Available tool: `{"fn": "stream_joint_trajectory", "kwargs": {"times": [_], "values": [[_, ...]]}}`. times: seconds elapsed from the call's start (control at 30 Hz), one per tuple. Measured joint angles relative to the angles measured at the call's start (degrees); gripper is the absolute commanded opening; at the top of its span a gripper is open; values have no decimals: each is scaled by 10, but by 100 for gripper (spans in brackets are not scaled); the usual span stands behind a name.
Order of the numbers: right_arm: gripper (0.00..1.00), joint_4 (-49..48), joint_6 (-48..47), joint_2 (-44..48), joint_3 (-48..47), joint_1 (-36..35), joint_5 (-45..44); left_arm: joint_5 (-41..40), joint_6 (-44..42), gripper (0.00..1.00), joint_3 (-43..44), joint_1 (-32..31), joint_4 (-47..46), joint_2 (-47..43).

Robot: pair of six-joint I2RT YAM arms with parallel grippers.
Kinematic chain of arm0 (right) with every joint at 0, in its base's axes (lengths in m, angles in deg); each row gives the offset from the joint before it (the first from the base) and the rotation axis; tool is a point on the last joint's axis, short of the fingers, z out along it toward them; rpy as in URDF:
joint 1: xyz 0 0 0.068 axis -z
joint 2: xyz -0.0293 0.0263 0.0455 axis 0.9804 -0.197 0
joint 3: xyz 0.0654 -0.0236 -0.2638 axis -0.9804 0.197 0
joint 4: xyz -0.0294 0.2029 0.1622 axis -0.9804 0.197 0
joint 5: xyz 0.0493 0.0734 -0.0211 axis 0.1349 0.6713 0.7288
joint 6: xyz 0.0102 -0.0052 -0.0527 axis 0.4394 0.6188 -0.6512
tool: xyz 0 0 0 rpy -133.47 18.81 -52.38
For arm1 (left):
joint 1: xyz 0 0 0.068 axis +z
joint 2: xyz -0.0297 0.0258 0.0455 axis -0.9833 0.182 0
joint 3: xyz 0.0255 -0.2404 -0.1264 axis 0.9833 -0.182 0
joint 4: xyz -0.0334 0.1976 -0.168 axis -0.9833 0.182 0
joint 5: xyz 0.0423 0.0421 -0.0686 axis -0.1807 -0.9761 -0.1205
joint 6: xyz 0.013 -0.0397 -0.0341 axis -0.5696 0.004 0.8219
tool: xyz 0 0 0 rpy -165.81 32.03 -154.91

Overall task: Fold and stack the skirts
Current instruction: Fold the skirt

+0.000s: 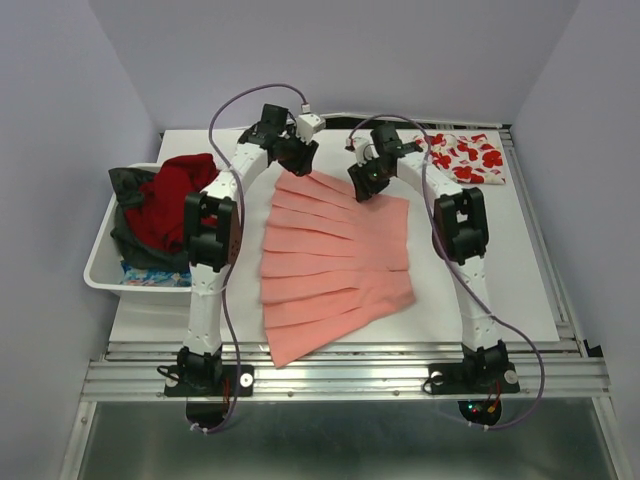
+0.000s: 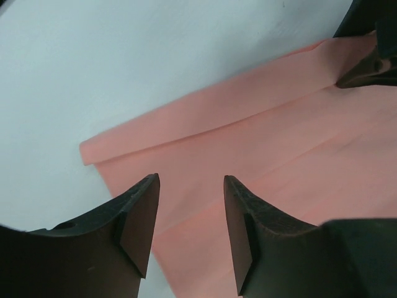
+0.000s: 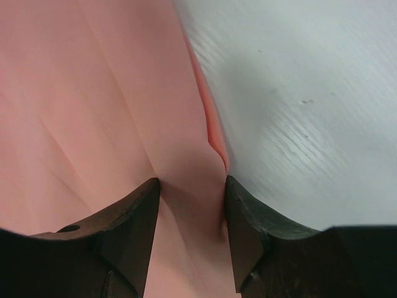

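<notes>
Salmon-pink pleated skirt [image 1: 335, 265] flat on table [image 1: 520, 290]

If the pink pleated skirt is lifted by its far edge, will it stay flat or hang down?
The pink skirt will likely droop: it lies thin and flat and puckers at the right gripper. Its pleats, already fanned out, may spread further.

A white plastic bin [image 1: 98, 268] sits at the left side of the white tabletop [image 1: 515, 270]. A ribbed aluminium rail [image 1: 340, 375] runs along the table's near edge. Pale lilac walls [image 1: 330, 60] close in on 3 sides.
</notes>
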Motion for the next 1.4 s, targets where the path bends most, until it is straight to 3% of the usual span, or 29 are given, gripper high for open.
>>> {"fn": "stream_joint_trajectory", "kwargs": {"times": [0.1,0.3,0.4,0.53,0.63,0.77,0.93,1.1,1.23,1.27,1.4], "values": [[49,-24,-22,9,21,-20,-12,-8,0,49,-19,-3,-13,20],[46,-51,-69,29,62,-35,-14,-2,-9,46,-189,-11,-70,-8],[45,-70,-97,49,102,-42,-10,13,-15,50,-290,-11,-65,-80],[44,-94,-143,96,187,-66,2,47,-21,65,-371,-6,-47,-176],[43,-103,-170,121,231,-86,10,67,-25,72,-349,0,-37,-209],[43,-115,-195,146,273,-106,17,79,-47,78,-250,10,-18,-198],[43,-122,-209,157,288,-113,12,80,-98,85,-99,15,29,-97],[43,-127,-213,161,295,-114,7,47,-142,87,-85,15,75,-9],[45,-128,-216,162,296,-115,3,14,-169,87,-80,15,97,34],[55,-128,-216,163,296,-116,1,3,-174,78,-76,15,100,34],[63,-122,-209,167,293,-116,-28,-28,-206,70,-83,15,114,33]]}}
